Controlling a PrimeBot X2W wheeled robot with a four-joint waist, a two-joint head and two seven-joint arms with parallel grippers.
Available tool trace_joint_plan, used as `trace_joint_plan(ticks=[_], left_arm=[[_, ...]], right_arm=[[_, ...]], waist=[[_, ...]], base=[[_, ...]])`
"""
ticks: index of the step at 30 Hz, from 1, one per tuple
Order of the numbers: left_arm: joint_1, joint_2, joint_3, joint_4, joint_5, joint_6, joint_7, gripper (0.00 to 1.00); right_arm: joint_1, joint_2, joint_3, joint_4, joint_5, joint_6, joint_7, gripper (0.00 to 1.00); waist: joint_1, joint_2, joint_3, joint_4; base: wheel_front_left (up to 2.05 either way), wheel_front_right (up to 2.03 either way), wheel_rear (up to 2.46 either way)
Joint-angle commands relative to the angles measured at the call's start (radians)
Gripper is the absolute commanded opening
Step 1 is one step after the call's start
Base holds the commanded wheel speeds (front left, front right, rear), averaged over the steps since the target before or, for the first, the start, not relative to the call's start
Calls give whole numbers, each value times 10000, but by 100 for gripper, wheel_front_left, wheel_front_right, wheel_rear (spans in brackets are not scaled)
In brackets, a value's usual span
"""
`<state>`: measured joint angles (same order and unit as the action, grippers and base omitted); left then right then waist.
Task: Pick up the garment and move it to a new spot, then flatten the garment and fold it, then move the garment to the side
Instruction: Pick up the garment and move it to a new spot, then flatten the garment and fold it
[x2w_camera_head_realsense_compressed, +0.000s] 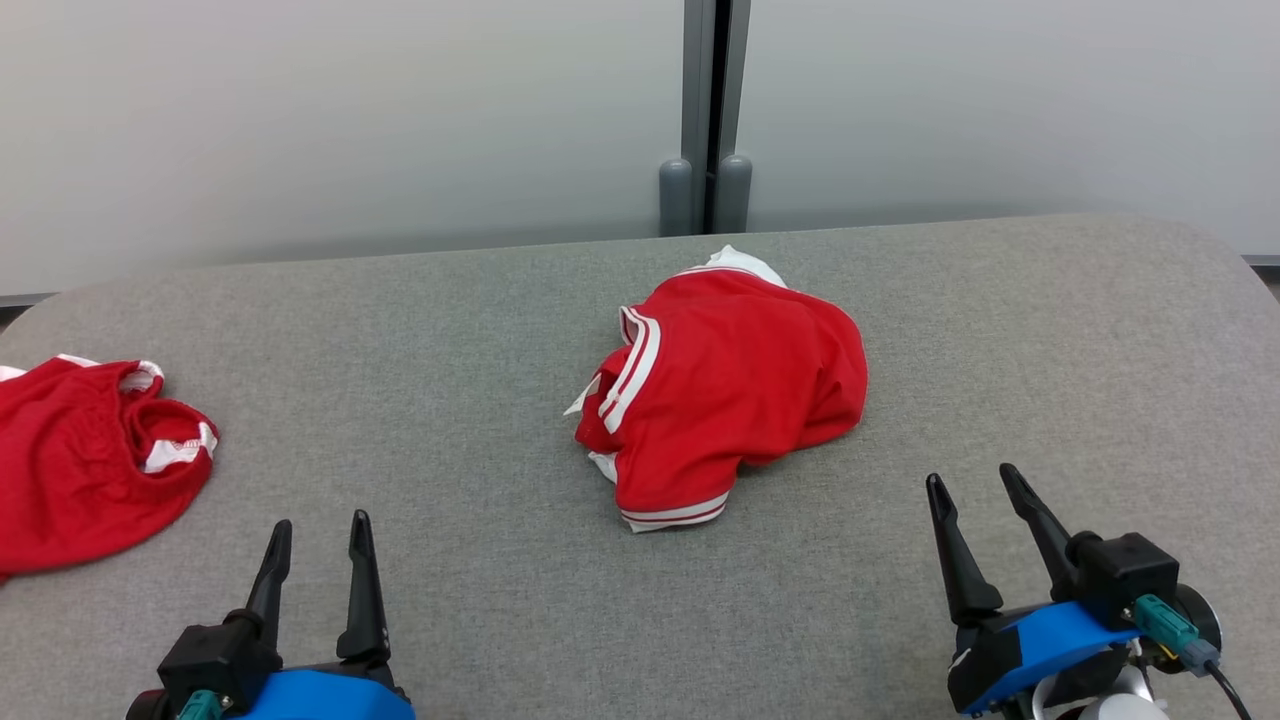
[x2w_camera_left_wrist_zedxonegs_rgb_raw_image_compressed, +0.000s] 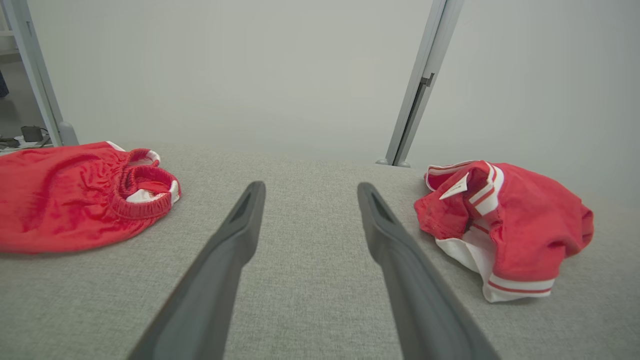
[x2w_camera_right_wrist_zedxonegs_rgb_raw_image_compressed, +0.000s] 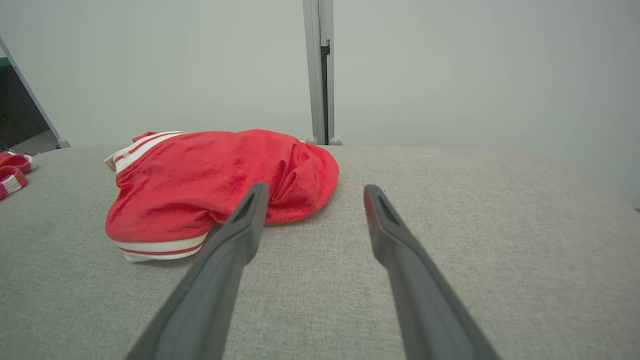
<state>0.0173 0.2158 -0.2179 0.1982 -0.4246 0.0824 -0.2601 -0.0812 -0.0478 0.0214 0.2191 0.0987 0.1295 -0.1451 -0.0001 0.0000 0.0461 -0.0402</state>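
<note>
Two red garments lie on the grey woven desk (x2w_camera_head_realsense_compressed: 450, 330): the crumpled garment (x2w_camera_head_realsense_compressed: 735, 385), white-striped at its hems, heaped mid-desk, and a second garment (x2w_camera_head_realsense_compressed: 85, 460) with a gathered waistband far left. The left gripper (x2w_camera_head_realsense_compressed: 322, 520) and right gripper (x2w_camera_head_realsense_compressed: 972, 475) hover apart from both, fingers spread, empty.

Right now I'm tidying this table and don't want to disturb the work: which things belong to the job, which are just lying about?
Job: crumpled striped red garment in the middle, probably; left gripper and right gripper, both open, touching nothing.
Lying about: red garment with elastic waistband at the far left; grey partition post behind.
</note>
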Motion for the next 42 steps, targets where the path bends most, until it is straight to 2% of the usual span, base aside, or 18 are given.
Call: trace_joint_plan(ticks=[1, 11, 14, 18, 22, 26, 37, 38, 39, 40, 42], left_arm=[[67, 5, -37, -52, 30, 4, -48, 100], [-216, -23, -206, -103, 53, 8, 80, 100], [-371, -38, -296, -154, 94, 2, 113, 100], [-612, -78, -419, -254, 131, -32, 188, 100], [-879, -160, -613, -299, 185, -98, 237, 100], [-1114, -266, -765, -219, 214, -203, 223, 100], [-1662, -517, -1055, 289, 206, -509, 82, 100], [-1707, -531, -1062, 350, 204, -535, 64, 100], [-1732, -551, -1066, 403, 198, -548, 49, 100], [-1731, -568, -1066, 449, 191, -558, 30, 100], [-1731, -571, -1035, 537, 182, -570, 22, 100]], right_arm=[[68, -47, 10, -60, 17, 23, 32, 100], [-266, -45, 442, -107, 261, 23, 171, 100], [-784, -44, 1001, 37, 421, 23, 602, 100], [-2004, -44, 2284, 486, 413, 23, 1210, 100], [-3276, -50, 3374, 1345, -32, 15, 1500, 100], [-4210, -52, 3925, 2374, -353, 14, 1545, 100], [-5530, -47, 3598, 4611, -2935, 14, 2096, 100], [-5558, -47, 3503, 4743, -3046, 14, 2163, 74], [-5570, -47, 3378, 4856, -3148, 14, 2182, 32], [-5582, -47, 3247, 4972, -3208, 14, 2215, 0], [-5598, -46, 2884, 5118, -3205, 14, 2186, 0]], waist=[[1, 0, 9, 22], [1, 0, 146, 110], [1, 0, 298, 236], [1, 0, 605, 489], [1, 0, 923, 876], [1, 0, 1177, 1306], [1, 0, 1693, 2090], [1, 0, 1701, 2119], [1, 0, 1702, 2138], [1, 0, 1698, 2145], [1, 0, 1675, 2112]], base=[[0, 0, 0], [0, 0, 0], [0, 0, 0], [0, 0, 0], [0, 0, 0], [0, 0, 0], [0, 0, 0], [0, 0, 0], [0, 0, 0], [0, 0, 0], [0, 0, 0]])
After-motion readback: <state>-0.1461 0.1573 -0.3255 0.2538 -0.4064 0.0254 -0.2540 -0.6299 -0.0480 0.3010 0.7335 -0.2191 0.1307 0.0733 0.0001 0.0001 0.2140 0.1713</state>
